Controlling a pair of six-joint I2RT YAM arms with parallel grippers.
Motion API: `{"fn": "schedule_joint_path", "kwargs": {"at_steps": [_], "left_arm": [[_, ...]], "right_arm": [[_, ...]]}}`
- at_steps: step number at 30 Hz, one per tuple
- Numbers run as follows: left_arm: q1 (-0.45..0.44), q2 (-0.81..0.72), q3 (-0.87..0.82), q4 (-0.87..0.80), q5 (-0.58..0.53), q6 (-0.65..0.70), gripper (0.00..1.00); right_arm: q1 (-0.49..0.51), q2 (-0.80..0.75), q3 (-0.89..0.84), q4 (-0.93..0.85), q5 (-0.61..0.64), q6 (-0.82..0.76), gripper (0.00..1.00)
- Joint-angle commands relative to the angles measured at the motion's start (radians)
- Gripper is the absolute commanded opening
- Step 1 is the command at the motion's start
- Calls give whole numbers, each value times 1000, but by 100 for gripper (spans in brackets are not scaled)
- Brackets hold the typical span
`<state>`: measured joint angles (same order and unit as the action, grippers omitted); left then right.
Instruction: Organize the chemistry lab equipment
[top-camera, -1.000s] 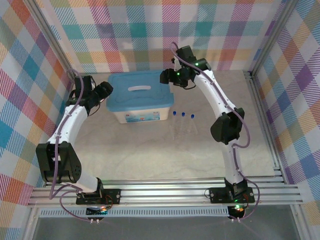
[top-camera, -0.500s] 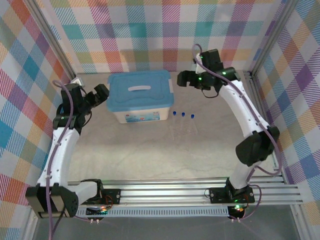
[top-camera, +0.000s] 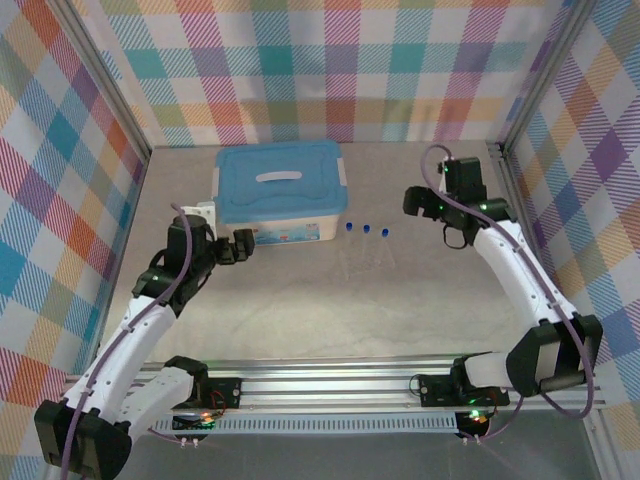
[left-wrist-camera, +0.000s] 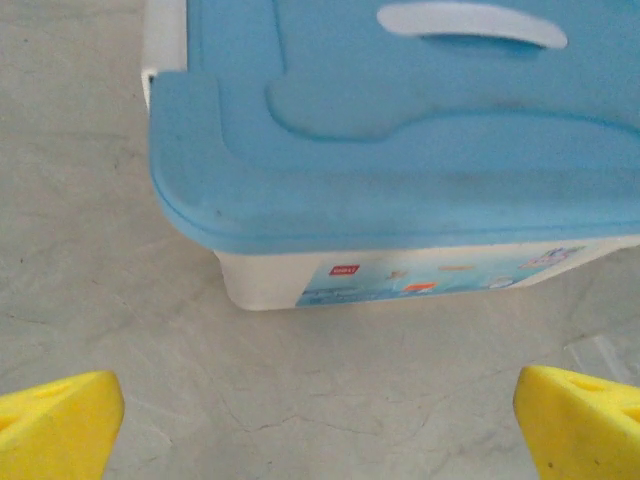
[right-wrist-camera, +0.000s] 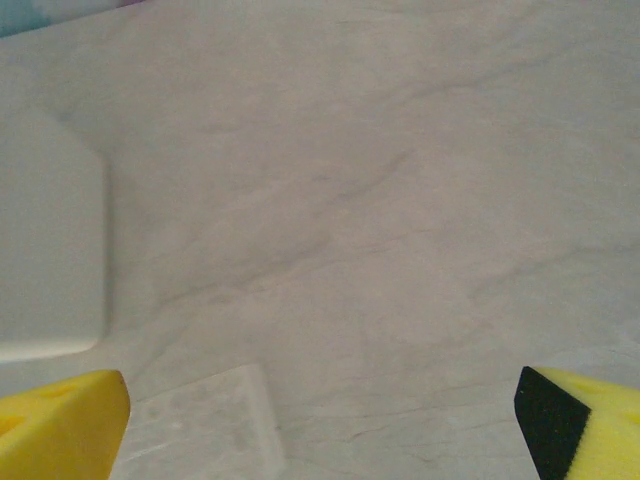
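Observation:
Three thin clear tubes with blue caps (top-camera: 366, 231) stand close together on the table, just right of the tub's front. The white plastic tub (top-camera: 280, 234) has its blue lid (top-camera: 280, 180) on top. My left gripper (top-camera: 243, 245) hovers by the tub's front left corner, open and empty. In the left wrist view the lid (left-wrist-camera: 400, 120) and the tub's wall (left-wrist-camera: 270, 280) lie ahead of my open left gripper (left-wrist-camera: 320, 440). My right gripper (top-camera: 412, 200) hangs right of the tub and beyond the tubes, open and empty. The right wrist view has my right gripper (right-wrist-camera: 320, 430) open above bare table.
In the right wrist view a white tub corner (right-wrist-camera: 50, 250) sits at the left and a blurred clear piece (right-wrist-camera: 200, 420) lies near the bottom. Plaid walls and metal posts enclose the table. An aluminium rail (top-camera: 330, 385) runs along the near edge.
The right arm pulled away from the tub. The left one came toward the near side, to the tub's front left corner. The right one swung right and nearer. Both grippers opened wider.

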<state>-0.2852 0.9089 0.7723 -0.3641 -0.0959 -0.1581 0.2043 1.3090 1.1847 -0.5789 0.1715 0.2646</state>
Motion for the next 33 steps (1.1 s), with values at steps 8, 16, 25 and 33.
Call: {"fn": "schedule_joint_path", "kwargs": {"at_steps": [8,16,25,33], "left_arm": [[-46,1,-248,300,-186,-1,100],[-42,35,-345,508,-285,119,100],[-6,133,-515,928,-311,211,100],[29,299,-536,1131,-255,248,100]], "right_arm": [[-28,-66,-236,277,67,-53,99],[-29,-166,-466,499,57,-145,99],[-29,-119,-520,586,4,-233,99],[-29,-89,-593,727,-5,-267,99]]}}
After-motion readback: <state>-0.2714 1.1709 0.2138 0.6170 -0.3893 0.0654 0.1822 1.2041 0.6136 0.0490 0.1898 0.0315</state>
